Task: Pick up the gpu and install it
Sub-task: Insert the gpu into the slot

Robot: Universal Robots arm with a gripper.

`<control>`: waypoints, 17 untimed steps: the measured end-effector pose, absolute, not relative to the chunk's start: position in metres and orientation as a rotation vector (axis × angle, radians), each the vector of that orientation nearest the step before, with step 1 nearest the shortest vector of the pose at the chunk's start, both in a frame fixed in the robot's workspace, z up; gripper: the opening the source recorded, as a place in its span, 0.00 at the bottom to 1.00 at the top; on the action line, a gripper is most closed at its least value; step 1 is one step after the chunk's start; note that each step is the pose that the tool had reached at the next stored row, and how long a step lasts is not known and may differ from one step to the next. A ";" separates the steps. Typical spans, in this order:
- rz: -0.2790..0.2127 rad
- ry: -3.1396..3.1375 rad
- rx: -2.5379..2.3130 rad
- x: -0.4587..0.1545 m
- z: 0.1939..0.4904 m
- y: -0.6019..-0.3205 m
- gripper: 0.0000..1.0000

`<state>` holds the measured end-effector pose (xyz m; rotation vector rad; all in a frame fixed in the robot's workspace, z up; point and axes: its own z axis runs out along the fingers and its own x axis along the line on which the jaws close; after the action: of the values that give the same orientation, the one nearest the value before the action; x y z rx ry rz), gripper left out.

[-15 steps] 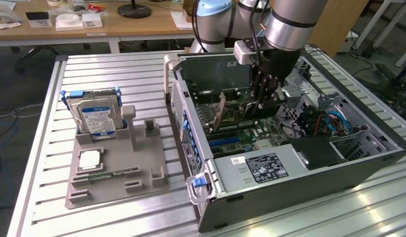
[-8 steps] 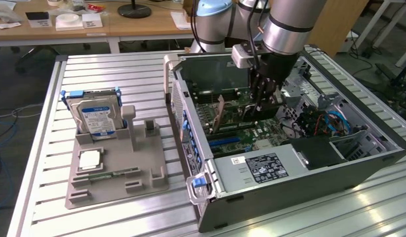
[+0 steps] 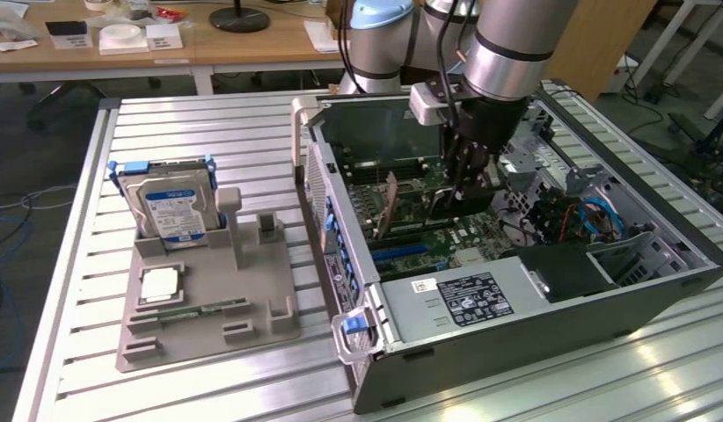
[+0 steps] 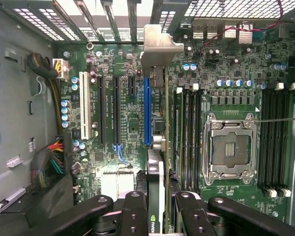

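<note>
Gpu (image 4: 159,162) edge-on, lengthwise beside blue slot (image 4: 147,110), bracket (image 4: 160,46) rearward.

Arm (image 3: 508,48) reaching down into the open computer case (image 3: 643,281) on the slatted table (image 3: 209,132)

The gripper (image 3: 471,180) is hanging inside the case above the motherboard (image 3: 444,237), closing on the dark gpu (image 3: 479,200); towards the exterior view's left, a grey holder (image 3: 262,321) is sitting well apart from the case; a hard drive (image 3: 174,211) with a blue-white label is standing upright in it; a narrow green memory stick (image 3: 195,309) is lying flat nearer the front.
</note>
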<state>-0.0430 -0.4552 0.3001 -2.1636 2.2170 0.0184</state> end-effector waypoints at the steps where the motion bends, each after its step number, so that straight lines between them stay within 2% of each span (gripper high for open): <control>1: 0.019 2.217 -2.163 -0.043 0.300 -0.455 0.27; 17: 0.018 2.217 -2.163 -0.044 0.297 -0.455 0.27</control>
<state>-0.0437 -0.4553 0.2974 -2.1634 2.2169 0.0185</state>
